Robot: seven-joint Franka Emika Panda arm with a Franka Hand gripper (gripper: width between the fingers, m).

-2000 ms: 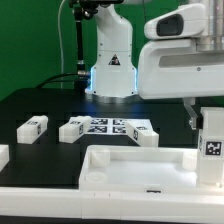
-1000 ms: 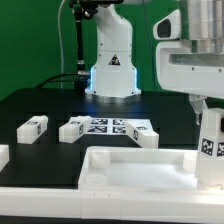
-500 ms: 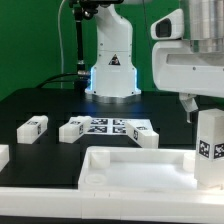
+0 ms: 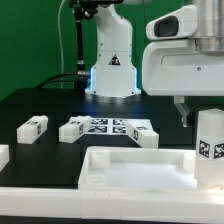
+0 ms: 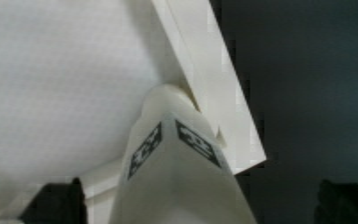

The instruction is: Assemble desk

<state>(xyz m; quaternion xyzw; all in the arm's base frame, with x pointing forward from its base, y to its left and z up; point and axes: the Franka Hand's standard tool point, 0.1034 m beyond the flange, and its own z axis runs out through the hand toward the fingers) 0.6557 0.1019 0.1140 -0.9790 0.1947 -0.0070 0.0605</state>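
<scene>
"White plastic all along the front. Is that the desk?"

"Yes. The tabletop (image 4: 130, 165) lies rim up along the near edge of the black worktop (image 4: 40, 105). An upright leg (image 4: 210, 150) stands at the tabletop's end on the exterior view's right. I can't tell which corner socket it is in."

"And the gripper?"

"The gripper (image 4: 204, 112) hangs right above the upright leg, jaws spread wide and pinching nothing. One finger (image 4: 182, 112) is just beside the leg, apart from it. The wrist view shows both dark fingertips well clear of it."

"Any other parts?"

"A loose leg (image 4: 33, 126) lies flat towards the worktop's edge on the exterior view's left. A second leg (image 4: 73, 128) and a third leg (image 4: 147, 138) lie at either end of the marker board (image 4: 115, 127), mid-worktop."
</scene>
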